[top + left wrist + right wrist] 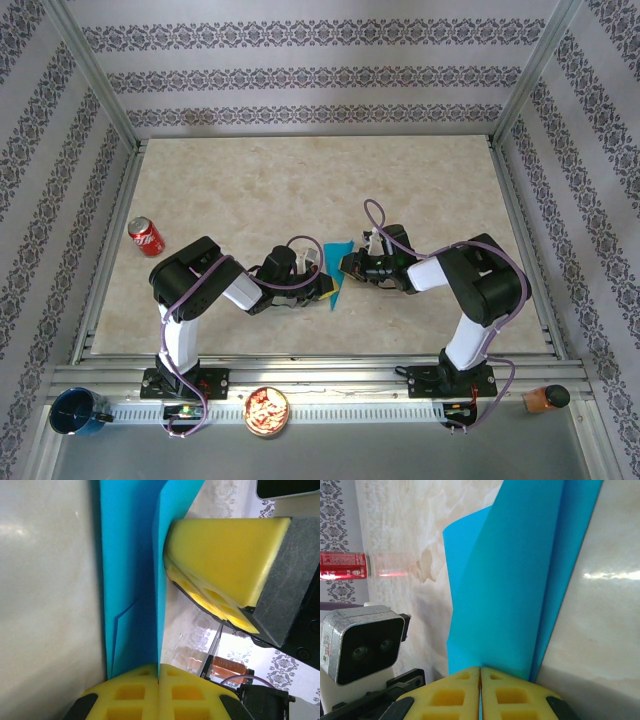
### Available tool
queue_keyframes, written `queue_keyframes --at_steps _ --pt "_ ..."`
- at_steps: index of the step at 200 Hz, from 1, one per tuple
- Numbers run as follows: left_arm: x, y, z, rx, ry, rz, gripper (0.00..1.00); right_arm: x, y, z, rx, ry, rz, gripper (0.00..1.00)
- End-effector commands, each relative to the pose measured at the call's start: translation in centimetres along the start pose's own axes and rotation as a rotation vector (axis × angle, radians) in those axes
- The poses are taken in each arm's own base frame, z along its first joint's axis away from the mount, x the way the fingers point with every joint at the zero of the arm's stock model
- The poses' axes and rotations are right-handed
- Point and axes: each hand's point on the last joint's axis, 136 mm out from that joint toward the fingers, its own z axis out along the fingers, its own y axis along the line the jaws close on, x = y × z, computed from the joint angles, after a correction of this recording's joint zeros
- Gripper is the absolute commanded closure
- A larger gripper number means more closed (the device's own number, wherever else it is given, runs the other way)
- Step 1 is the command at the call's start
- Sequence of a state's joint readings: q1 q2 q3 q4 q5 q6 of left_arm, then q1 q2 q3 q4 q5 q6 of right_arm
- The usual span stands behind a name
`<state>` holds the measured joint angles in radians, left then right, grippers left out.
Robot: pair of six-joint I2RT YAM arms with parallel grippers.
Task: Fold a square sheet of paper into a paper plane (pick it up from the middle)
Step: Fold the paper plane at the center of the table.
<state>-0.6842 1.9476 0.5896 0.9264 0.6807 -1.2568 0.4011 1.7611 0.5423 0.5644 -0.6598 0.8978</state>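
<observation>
Narrow folded turquoise paper plane [340, 252] lies broad side up.

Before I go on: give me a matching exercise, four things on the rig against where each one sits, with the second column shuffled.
Things
1. turquoise paper
2. red soda can
3. dark blue cup
4. round bowl

Places
A. far left end of the near rail
B. on the near rail, between the two arms' bases
C. mid-table, pinched by the left gripper and the right gripper
D. on the table, left of the left arm

Pairs: 1-C, 2-D, 3-A, 4-B
</observation>
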Motion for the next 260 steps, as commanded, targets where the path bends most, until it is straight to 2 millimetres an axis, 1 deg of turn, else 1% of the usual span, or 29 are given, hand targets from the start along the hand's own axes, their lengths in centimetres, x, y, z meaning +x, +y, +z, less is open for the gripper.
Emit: queue_keyframes --at_steps 1,25,47,71,87,114,142,174,193,211,231,260 --pt "0.2 3.2 -0.7 -0.107 -0.004 -0.046 1.00 -0.1 -1.2 0.3 0.058 0.002 -0.004 0.89" --pt "0.2 3.4 -0.9 -0.113 -0.009 -0.046 1.00 0.3 -1.6 0.5 0.085 0.015 -0.001 0.90" --pt "0.1 3.4 -1.0 -0.113 -0.016 -0.045 1.00 0.1 -0.6 0.2 0.060 0.004 -0.014 0.87" --pt "0.1 3.4 -1.4 -0.124 -0.030 -0.046 1.00 -0.9 0.6 -1.1 0.048 -0.048 -0.029 0.83" --pt "0.1 3.5 -1.7 -0.129 -0.041 -0.047 1.00 -1.5 1.4 -2.3 0.039 -0.086 -0.048 0.83" --pt "0.1 3.4 -1.9 -0.119 -0.053 -0.061 1.00 -1.8 1.7 -3.7 0.028 -0.116 -0.052 0.84" --pt "0.1 3.1 -2.0 -0.095 -0.060 -0.072 1.00 -1.6 1.7 -4.1 0.019 -0.110 -0.048 0.84" --pt "0.1 3.1 -2.1 -0.089 -0.063 -0.081 1.00 -0.9 2.5 -3.4 -0.009 -0.065 -0.074 0.88" --pt "0.1 3.1 -2.1 -0.089 -0.062 -0.085 1.00 -0.3 3.1 -2.3 -0.018 -0.021 -0.099 0.90" --pt "0.2 3.1 -2.1 -0.090 -0.059 -0.085 1.00 0.0 3.3 -1.2 -0.020 0.012 -0.109 0.90" --pt "0.2 3.3 -2.1 -0.094 -0.060 -0.089 1.00 0.0 3.2 -0.1 -0.021 0.032 -0.108 0.91" --pt "0.3 3.3 -2.1 -0.098 -0.058 -0.089 1.00 -0.3 3.1 0.9 -0.030 0.046 -0.100 0.91"
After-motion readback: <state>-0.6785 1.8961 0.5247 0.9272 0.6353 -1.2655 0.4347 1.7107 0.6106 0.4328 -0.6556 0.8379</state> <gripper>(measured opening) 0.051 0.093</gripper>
